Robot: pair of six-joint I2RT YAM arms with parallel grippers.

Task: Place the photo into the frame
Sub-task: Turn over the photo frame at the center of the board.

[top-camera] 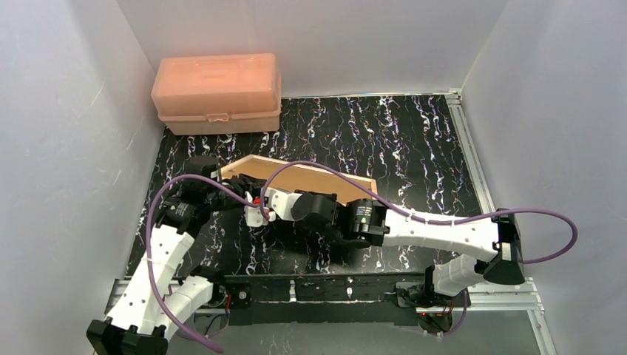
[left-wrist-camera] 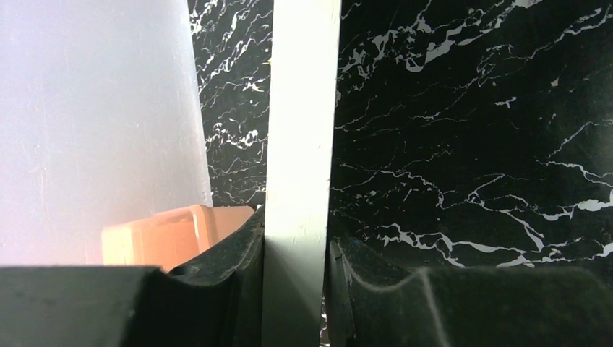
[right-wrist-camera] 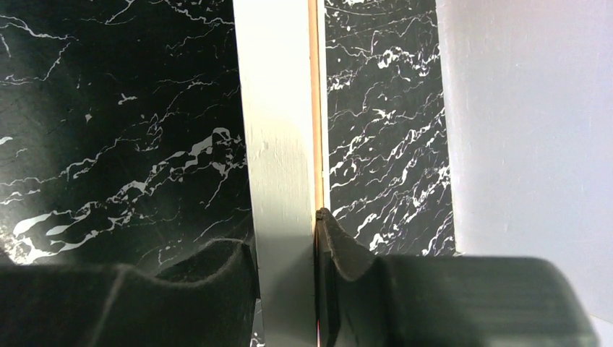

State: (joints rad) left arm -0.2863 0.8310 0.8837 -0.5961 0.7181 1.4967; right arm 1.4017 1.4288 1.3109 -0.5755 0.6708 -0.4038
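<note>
As left tool (left-wrist-camera: 296, 249), right tool (right-wrist-camera: 283, 235) pinch frame (top-camera: 325, 185) | pink box (top-camera: 217, 92) closed

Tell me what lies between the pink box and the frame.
Nothing stands there. In the top view only a bare strip of the black marbled table separates the pink box from the frame.
</note>
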